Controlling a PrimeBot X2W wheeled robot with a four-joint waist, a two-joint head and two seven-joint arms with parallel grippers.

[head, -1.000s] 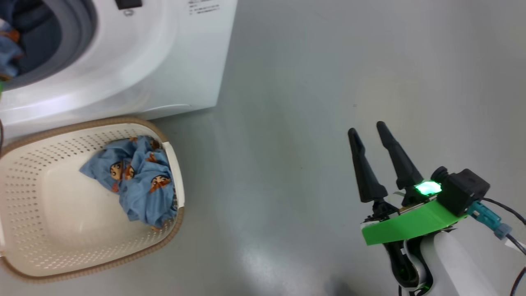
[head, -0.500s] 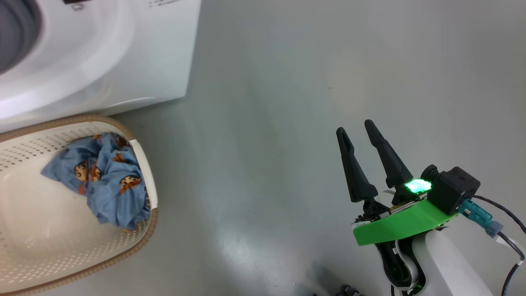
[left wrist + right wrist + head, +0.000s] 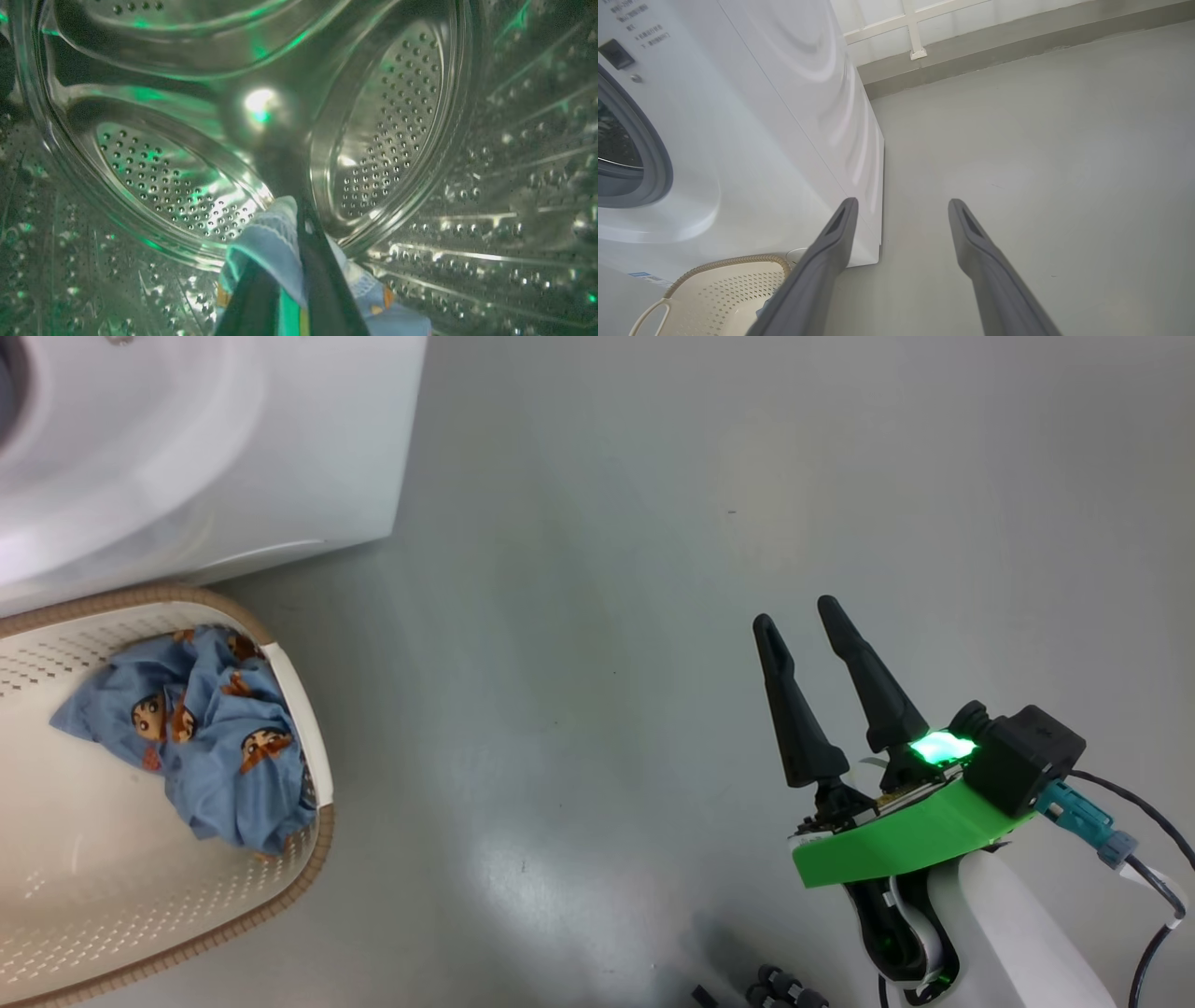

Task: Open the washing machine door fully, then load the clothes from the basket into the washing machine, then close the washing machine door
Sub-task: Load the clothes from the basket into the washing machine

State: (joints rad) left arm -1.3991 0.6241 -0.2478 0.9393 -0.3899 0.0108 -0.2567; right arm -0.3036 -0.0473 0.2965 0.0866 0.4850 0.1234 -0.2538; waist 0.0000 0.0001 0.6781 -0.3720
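The white washing machine (image 3: 187,439) fills the top left of the head view, and its grey-blue seal (image 3: 658,163) rings the open mouth. Its door is out of view. In front of it stands the cream basket (image 3: 280,887), with one light blue cartoon-print garment (image 3: 205,747) bunched against its right wall. My left gripper (image 3: 292,210) is deep inside the steel drum (image 3: 383,140), shut on another light blue garment (image 3: 271,242). Far to the right of the basket, my right gripper (image 3: 794,613) hangs open over the floor, holding nothing.
Bare grey floor (image 3: 597,616) stretches between the basket and my right arm. A wall with a white frame and a grey baseboard (image 3: 994,42) runs behind the machine. Small dark parts (image 3: 775,989) show at the bottom edge of the head view.
The head camera has swung, so the machine and basket have slid left and the drum mouth has left the picture. The right gripper stays open in about the same spot.
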